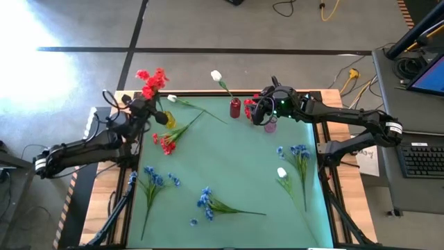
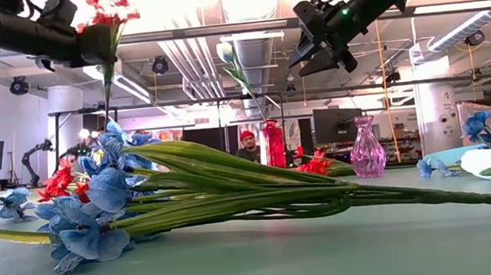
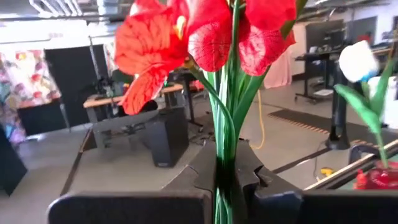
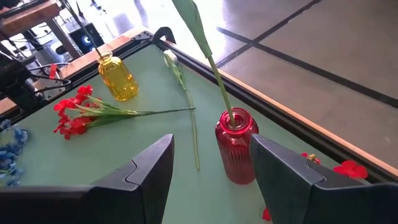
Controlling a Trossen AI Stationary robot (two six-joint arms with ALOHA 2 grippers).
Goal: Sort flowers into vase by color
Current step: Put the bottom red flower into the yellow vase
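A red artificial flower with broad petals and a thin green stem (image 3: 211, 37) is pinched by its stem between the closed fingers of the left gripper (image 1: 143, 105), held up over the bench's far left corner, near the small yellow glass vase (image 1: 168, 119). Another red flower spray (image 1: 168, 141) lies flat on the green mat (image 1: 236, 173) just in front of that vase.

A white tulip-like bud on a long stem (image 1: 216, 76) stands in the ribbed red glass vase (image 4: 236, 144) (its stem leans out past the far edge). A second white bud (image 4: 170, 59) lies on the mat between the yellow and red vases.

The right gripper (image 4: 211, 165) hovers above the red vase with its fingers apart, holding nothing; a pink glass vase (image 2: 367, 148) stands just beside it.

Blue blossom sprays (image 1: 154, 180) lie along the near side, with one more white bud (image 1: 282, 173) at right.
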